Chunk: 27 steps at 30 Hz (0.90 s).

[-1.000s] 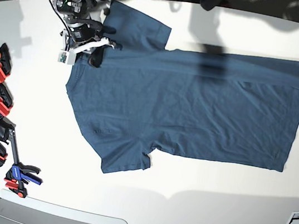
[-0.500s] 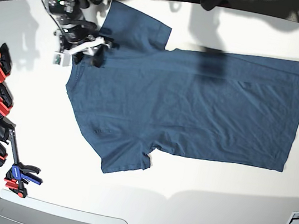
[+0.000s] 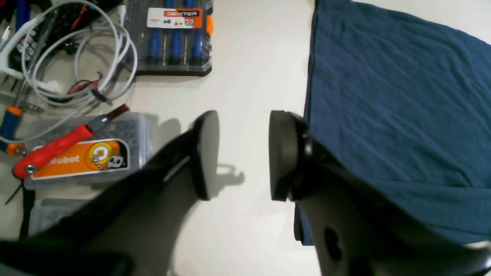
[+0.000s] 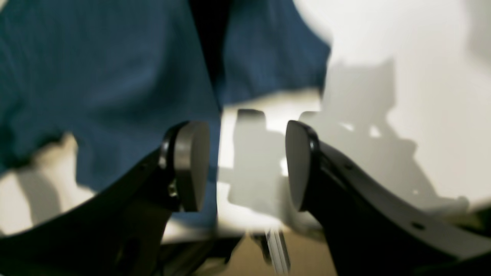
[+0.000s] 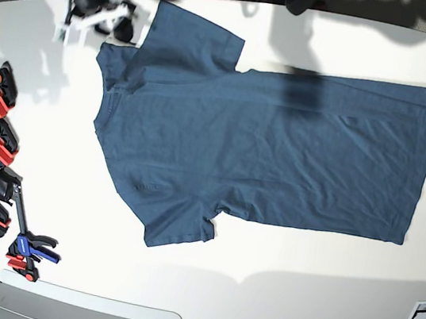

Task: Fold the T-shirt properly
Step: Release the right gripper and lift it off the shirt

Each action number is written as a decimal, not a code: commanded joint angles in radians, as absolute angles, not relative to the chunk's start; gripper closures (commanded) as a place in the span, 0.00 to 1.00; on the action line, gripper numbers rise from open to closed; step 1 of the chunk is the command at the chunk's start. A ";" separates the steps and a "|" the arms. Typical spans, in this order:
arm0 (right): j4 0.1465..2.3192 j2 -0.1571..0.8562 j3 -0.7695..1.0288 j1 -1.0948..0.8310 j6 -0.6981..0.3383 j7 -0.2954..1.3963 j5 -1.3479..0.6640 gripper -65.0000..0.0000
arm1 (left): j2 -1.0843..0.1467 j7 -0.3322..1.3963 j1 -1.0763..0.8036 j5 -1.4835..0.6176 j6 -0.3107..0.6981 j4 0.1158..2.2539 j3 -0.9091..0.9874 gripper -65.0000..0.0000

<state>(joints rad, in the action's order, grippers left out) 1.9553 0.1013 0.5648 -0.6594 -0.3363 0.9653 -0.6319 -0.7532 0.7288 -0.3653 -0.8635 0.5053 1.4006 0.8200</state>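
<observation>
Both claws are released and empty: the right gripper sits at the upper left of the base view, just off the shirt's collar edge; the left gripper hangs beside the hem. The T-shirt lies spread flat across the table. The fold seems already begun; next calls for regrasping an edge.

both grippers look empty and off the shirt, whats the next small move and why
Probably bring the right gripper back down onto the near sleeve edge of the T-shirt and pinch it. The shirt lies flat and partly folded, and both it and the left gripper are open, holding nothing.
</observation>
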 commanded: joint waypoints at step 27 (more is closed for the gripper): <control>1.839 0.108 0.313 -0.746 -0.356 0.923 -0.707 0.54 | -0.784 0.702 -0.363 -0.882 0.508 1.415 0.832 0.69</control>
